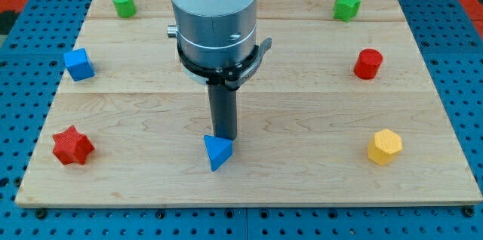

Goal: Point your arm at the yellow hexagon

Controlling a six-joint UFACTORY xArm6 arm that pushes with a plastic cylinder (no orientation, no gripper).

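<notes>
The yellow hexagon (385, 147) lies on the wooden board (302, 112) at the view's lower right. My tip (223, 138) is near the board's middle bottom, far to the left of the yellow hexagon. It touches or stands just behind the top of a blue triangle block (217, 152).
A red star (72, 146) lies at lower left and a blue cube (79, 65) at left. A green cylinder (124, 3) sits at top left, a green star-like block (346, 6) at top right, and a red cylinder (368, 64) at right. The arm's white body (213, 6) hides the board's top middle.
</notes>
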